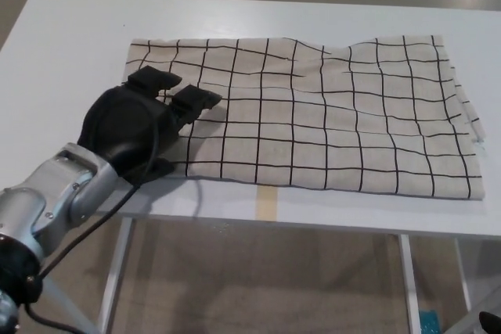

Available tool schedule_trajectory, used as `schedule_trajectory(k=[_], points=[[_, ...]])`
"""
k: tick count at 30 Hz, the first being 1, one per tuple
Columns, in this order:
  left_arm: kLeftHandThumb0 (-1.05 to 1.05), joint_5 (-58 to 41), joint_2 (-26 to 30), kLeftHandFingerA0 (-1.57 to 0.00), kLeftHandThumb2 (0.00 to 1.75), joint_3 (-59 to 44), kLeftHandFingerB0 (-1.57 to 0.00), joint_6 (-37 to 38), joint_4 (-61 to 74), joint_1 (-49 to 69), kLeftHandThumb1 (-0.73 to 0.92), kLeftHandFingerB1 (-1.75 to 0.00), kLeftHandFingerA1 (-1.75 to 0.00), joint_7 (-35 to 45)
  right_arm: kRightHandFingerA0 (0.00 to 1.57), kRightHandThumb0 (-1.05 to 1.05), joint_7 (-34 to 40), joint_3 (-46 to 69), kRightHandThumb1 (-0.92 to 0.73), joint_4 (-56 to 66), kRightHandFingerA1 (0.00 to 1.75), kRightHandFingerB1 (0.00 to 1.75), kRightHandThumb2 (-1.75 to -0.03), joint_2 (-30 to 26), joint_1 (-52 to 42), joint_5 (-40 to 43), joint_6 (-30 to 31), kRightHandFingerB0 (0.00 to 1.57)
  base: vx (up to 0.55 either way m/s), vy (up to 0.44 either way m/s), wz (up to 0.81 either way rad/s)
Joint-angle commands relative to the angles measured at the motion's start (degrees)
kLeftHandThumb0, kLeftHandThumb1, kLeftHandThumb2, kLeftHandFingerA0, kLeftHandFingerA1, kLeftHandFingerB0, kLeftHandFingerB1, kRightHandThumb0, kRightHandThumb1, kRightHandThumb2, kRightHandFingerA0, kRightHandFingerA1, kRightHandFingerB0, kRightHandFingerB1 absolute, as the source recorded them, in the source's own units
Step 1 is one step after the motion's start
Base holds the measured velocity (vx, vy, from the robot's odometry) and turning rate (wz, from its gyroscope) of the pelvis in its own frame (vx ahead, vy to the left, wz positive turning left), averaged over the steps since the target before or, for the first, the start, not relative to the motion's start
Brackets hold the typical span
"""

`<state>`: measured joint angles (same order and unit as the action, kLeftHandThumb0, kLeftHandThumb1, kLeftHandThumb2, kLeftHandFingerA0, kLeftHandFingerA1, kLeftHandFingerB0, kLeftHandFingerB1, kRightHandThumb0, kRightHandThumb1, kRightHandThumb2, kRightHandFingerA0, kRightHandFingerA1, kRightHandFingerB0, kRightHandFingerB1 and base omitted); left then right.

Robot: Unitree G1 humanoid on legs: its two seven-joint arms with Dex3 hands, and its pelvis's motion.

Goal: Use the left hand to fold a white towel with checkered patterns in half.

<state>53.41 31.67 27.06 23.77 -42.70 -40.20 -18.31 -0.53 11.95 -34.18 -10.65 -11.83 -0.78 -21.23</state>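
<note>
Towel [313,111] flat on white surface [70,44], spans well left of centre to 3 o'clock. Left hand [137,127] over its 9 o'clock edge, fingers [196,99] spread, holding nothing. Cloth looks thin, limp, light; likely slides. Best pinch: near corner at 8 o'clock.

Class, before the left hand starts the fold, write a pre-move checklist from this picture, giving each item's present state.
1. Towel lies spread flat on the table: ok, with slight ripples at the far edge.
2. Left hand is over the towel's left end: ok.
3. Left hand has the towel's edge gripped: not yet; its fingers are spread.
4. Towel surface is free of other things where the fold will land: ok.
5. Towel lies fully on the table: ok, though its near edge runs close to the table's front.
</note>
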Motion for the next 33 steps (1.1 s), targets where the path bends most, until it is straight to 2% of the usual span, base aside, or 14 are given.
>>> schedule_trajectory(k=[1,8,9,11,12,13,15,16,17,18,19,20,27,33], points=[[-0.44,1.2,-1.2,-0.18,0.56,1.7,-0.2,-1.7,-2.5,-1.5,0.5,-0.29,-0.28,-2.5,0.46,-0.4,-0.3,0.3,-0.67,0.7,0.41,0.37,-0.6,0.1,-0.8,1.2,1.2,0.43,0.0,0.0,0.0],[-0.44,0.4,-2.2,-0.16,0.56,2.2,-0.18,-2.7,-2.8,-1.2,0.5,-0.29,-0.28,-1.8,0.46,-0.4,-0.9,0.2,-0.67,1.2,0.41,0.37,-0.6,-0.3,-1.0,1.4,1.9,0.43,0.0,0.0,0.0],[-0.59,-0.5,-2.3,-0.06,0.69,1.7,-0.09,-2.7,-2.0,-0.8,0.41,-0.36,-0.29,-0.9,0.45,-0.4,-0.8,0.2,-0.67,1.3,0.41,0.37,-0.6,-0.4,-0.9,1.2,2.0,0.43,0.0,0.0,0.0],[-0.59,-1.1,-2.3,-0.06,0.69,1.4,-0.09,-2.7,-1.4,-0.5,0.41,-0.36,-0.29,-0.2,0.45,-0.4,-0.8,0.1,-0.67,1.4,0.41,0.37,-0.6,-0.5,-0.8,1.1,2.2,0.43,0.0,0.0,0.0],[-0.79,-4.0,-2.3,0.0,0.85,-0.2,-0.06,-2.8,0.6,0.7,0.48,-0.19,0.0,2.6,0.45,-0.4,-0.5,-0.1,-0.67,1.5,0.41,0.37,-0.6,-0.6,-0.7,0.6,2.1,0.43,0.0,0.0,0.0],[-0.84,-5.4,-2.5,0.0,0.88,-1.0,0.0,-2.9,1.4,1.4,0.48,-0.13,0.0,3.8,0.45,-0.4,-0.3,-0.1,-0.67,1.5,0.41,0.37,-0.6,-0.5,-0.7,0.5,2.1,0.43,0.0,0.0,0.0],[-0.85,-5.9,-2.5,0.0,0.85,-1.5,0.0,-3.0,2.2,1.9,0.44,-0.12,0.0,4.3,0.45,-0.4,-0.3,0.0,-0.67,1.6,0.41,0.37,-0.6,-0.3,-0.7,0.7,2.3,0.43,0.0,0.0,0.0],[-0.97,-6.7,-2.4,0.0,0.63,-2.1,0.0,-2.9,3.4,2.7,0.55,-0.11,0.0,5.1,0.45,-0.4,-0.4,0.1,-0.67,1.7,0.41,0.37,-0.6,-0.1,-0.9,1.0,2.2,0.43,0.0,0.0,0.0],[-0.97,-6.9,-2.4,0.0,0.63,-2.3,0.0,-2.9,3.8,3.0,0.55,-0.11,0.0,5.4,0.45,-0.4,-0.5,0.1,-0.67,1.8,0.41,0.37,-0.6,-0.1,-1.0,1.1,2.1,0.43,0.0,0.0,0.0],[-0.99,-7.6,-2.3,0.0,0.67,-2.7,0.0,-2.8,4.6,3.3,0.53,-0.03,0.0,6.5,0.45,-0.4,-0.5,0.2,-0.67,1.8,0.41,0.37,-0.6,-0.1,-1.1,1.2,2.0,0.43,0.0,0.0,0.0],[-0.97,-8.4,-2.1,0.0,0.77,-3.2,0.0,-2.8,5.8,3.6,0.43,-0.01,0.0,8.2,0.45,-0.4,-0.6,0.4,-0.67,1.7,0.41,0.37,-0.6,-0.1,-1.2,1.4,1.9,0.43,0.0,0.0,0.0],[-1.0,-9.1,-1.8,0.0,0.6,-3.6,0.0,-2.6,6.9,3.9,0.59,-0.01,0.0,9.6,0.45,-0.4,-0.8,0.4,-0.67,1.5,0.41,0.37,-0.6,-0.1,-1.1,1.6,2.0,0.43,0.0,0.0,0.0],[-1.03,-12.4,-0.3,0.0,0.59,-5.0,0.0,-1.2,10.3,5.2,0.64,0.0,0.0,15.4,0.45,-0.4,-0.2,0.3,-0.67,1.2,0.41,0.37,-0.6,-0.1,-1.2,1.2,1.7,0.43,0.0,0.0,0.0],[-1.04,-11.2,-0.1,0.0,0.6,-4.5,0.0,-2.0,10.0,5.4,0.64,0.0,0.0,16.3,0.45,-0.4,0.5,0.0,-0.67,1.4,0.41,0.37,-0.6,-0.1,-1.2,0.4,2.0,0.42,0.0,0.0,0.0]])
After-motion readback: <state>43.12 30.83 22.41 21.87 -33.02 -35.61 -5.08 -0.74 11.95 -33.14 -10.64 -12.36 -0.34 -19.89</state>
